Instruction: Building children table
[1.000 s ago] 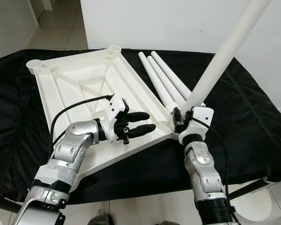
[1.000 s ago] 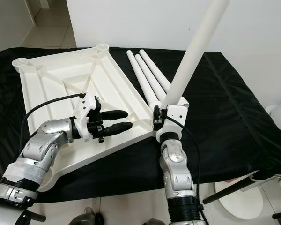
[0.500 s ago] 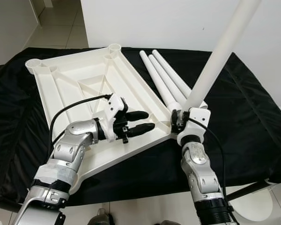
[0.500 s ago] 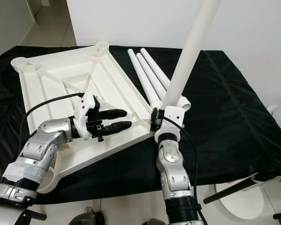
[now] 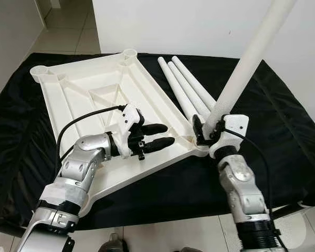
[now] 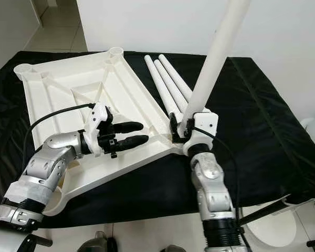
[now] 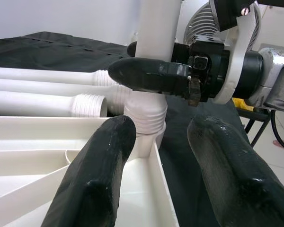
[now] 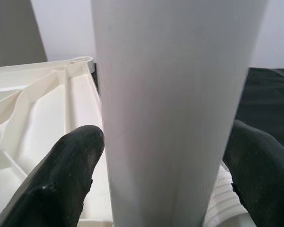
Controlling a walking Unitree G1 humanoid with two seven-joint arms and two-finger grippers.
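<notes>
While the right gripper (image 5: 207, 127) stood open around an upright table leg (image 5: 250, 59) at the upturned tabletop's (image 5: 84, 89) corner socket, the left gripper (image 5: 160, 136) hovered beside it, jaws spread.

The raised table leg (image 5: 249, 63) runs out past the picture's top edge, its threaded foot (image 7: 145, 120) partly hidden behind the right gripper's fingers (image 7: 149, 75) at the tabletop's corner socket.

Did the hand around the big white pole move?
Yes. The right hand swung rightward around the pole, measured against the tabletop corner.
</notes>
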